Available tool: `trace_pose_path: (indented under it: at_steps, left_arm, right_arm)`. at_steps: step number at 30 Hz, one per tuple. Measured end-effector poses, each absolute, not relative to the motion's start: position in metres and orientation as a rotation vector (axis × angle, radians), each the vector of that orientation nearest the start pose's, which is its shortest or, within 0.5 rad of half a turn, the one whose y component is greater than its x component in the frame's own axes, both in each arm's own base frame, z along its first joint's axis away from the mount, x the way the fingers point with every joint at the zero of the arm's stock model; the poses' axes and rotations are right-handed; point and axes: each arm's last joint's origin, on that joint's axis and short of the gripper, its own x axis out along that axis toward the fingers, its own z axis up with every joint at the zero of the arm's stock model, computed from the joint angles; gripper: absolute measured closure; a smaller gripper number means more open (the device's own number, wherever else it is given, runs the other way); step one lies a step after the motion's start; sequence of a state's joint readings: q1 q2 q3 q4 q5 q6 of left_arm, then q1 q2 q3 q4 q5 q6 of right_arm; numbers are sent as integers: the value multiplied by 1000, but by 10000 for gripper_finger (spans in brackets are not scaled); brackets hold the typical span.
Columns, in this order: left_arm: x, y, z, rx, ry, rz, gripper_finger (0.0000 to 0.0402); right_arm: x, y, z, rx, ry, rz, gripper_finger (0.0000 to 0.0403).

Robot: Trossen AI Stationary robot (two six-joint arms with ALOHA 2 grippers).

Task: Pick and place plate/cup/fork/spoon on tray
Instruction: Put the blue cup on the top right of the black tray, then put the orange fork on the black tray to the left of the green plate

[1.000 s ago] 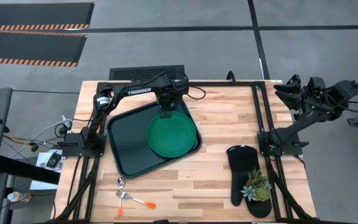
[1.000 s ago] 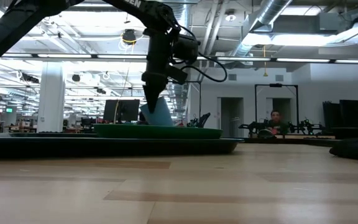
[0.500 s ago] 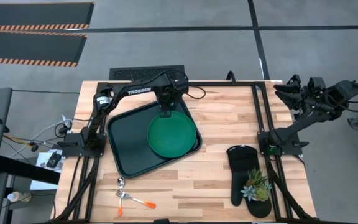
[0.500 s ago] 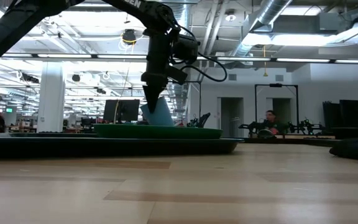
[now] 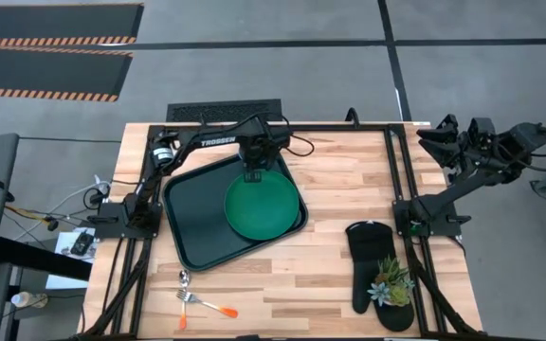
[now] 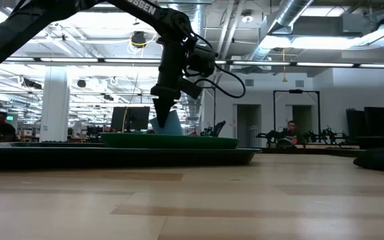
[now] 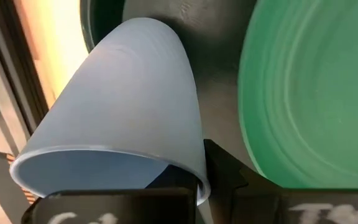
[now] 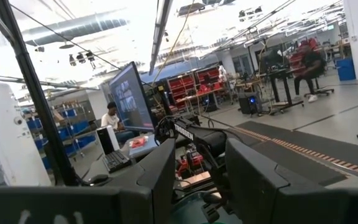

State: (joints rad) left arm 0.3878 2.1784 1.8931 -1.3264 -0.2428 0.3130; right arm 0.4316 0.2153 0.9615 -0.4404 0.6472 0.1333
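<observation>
On the tray [image 5: 192, 213], a dark green-black rectangle with rounded corners and raised rim, the plate [image 5: 263, 206] lies flat toward its right end: round, bright green, smooth with faint concentric rings in the left wrist view. Tray sits on a pale wood-plank tabletop [image 5: 349, 194].

Left gripper [image 5: 252, 173] hangs over the tray's far right corner, just beyond the plate's far edge. Its fingers are clenched on the cup [image 7: 120, 106]: light blue, smooth, matte, tapered round wall, tilted, open mouth toward the wrist camera, rim pinched. Low view: cup [image 6: 168, 123] shows behind the plate rim; whether its base touches the tray, cannot tell.

Fork [image 5: 209, 305], silver tines and orange handle, lies on bare wood on the near side of the tray, off it. Spoon [image 5: 184, 283], slim, silver oval bowl, lies just left of the fork, between it and the tray's near edge.

Black oven mitt [image 5: 368, 260], soft, matte, lies well right of the tray; a small spiky green plant [image 5: 392, 282] sits on its near end.

Right gripper [image 5: 432, 139] waits raised at the far right corner of the tabletop, well apart from the tray, fingers spread, holding nothing.
</observation>
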Motion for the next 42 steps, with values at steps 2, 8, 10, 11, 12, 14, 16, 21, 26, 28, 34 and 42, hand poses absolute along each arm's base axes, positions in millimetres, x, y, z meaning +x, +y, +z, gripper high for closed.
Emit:
trace_pose_path:
  at_steps: [2,8,10,11,12,14,16,21,26,28,34,42]
  left_arm:
    - [384,164,213,111,1696,219,399]
    - [385,161,213,122,1701,204,382]
    - [385,159,213,132,1706,201,375]
    - [385,158,213,139,1707,194,370]
    - [386,157,213,146,1708,189,365]
    - [387,155,213,163,1710,179,351]
    - [388,152,213,170,1709,172,333]
    - [389,150,213,188,1713,184,275]
    - [391,151,221,206,1705,222,220]
    - [393,151,228,199,1681,241,204]
    - [400,154,258,202,1579,285,183]
    - [400,154,312,189,1439,352,181]
  right_arm:
    - [-4,-21,398,289,-277,-196,237]
    - [-4,-21,398,287,-277,-197,237]
    - [-4,-21,398,287,-277,-197,237]
    - [-4,-21,398,287,-277,-197,237]
    - [-4,-21,398,287,-277,-197,237]
    - [-4,-21,398,287,-277,-197,237]
    - [-4,-21,398,288,-277,-197,237]
    - [-4,-21,398,288,-277,-197,237]
    - [-4,-21,398,288,-277,-197,237]
    - [-4,-21,398,288,-277,-197,237]
    - [-4,-21,398,288,-277,-198,237]
    - [-3,-21,396,278,-261,-204,237]
